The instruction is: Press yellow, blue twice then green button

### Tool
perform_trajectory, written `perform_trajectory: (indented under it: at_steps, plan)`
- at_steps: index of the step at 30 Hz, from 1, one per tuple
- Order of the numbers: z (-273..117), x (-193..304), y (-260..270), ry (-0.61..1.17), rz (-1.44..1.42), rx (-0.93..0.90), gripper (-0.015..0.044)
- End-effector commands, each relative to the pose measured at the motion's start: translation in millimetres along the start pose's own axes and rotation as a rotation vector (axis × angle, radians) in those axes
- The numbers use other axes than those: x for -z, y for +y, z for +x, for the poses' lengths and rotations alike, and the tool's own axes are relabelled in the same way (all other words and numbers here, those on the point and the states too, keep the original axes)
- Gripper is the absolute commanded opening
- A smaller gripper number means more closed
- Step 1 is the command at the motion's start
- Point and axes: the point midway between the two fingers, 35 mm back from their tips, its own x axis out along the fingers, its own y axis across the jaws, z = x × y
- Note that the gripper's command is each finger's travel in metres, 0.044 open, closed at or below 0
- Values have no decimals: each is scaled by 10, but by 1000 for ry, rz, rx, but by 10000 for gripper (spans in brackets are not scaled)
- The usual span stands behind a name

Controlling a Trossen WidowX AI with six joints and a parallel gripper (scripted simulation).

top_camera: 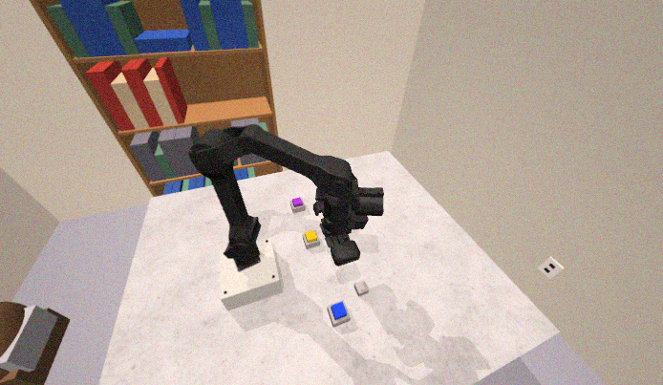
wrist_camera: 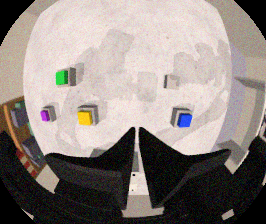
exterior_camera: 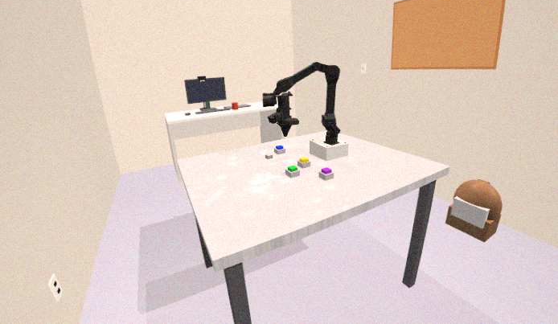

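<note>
My gripper (exterior_camera: 285, 134) (wrist_camera: 136, 130) is shut and empty, pointing down high above the table, between the yellow and blue buttons in the wrist view. The yellow button (top_camera: 310, 236) (exterior_camera: 303, 160) (wrist_camera: 85, 118) stands up on its grey base, left of the fingertips in the wrist view. The blue button (top_camera: 338, 310) (exterior_camera: 280, 147) (wrist_camera: 185, 120) is right of the fingertips there. The green button (exterior_camera: 292, 168) (wrist_camera: 62, 78) is at the upper left in the wrist view; the arm hides it in the top view. Nothing touches any button.
A purple button (top_camera: 297, 202) (exterior_camera: 326, 170) (wrist_camera: 45, 115) sits beyond the yellow one, at the left in the wrist view. A small grey block (top_camera: 361, 288) (exterior_camera: 268, 156) (wrist_camera: 172, 81) lies near the blue button. The arm's white base block (top_camera: 254, 286) (exterior_camera: 325, 150) stands on the table.
</note>
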Motion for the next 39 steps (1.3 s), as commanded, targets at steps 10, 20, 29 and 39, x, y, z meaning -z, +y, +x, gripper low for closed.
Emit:
perform_trajectory:
  at_steps: [10, 20, 29, 39]
  plan:
    - [-11, 286, -1284, 7, -6, 32, 20]
    - [607, 292, -1302, 7, -6, 32, 20]
    - [681, 290, -1307, 7, -6, 32, 20]
    - [844, 291, -1312, 7, -6, 32, 20]
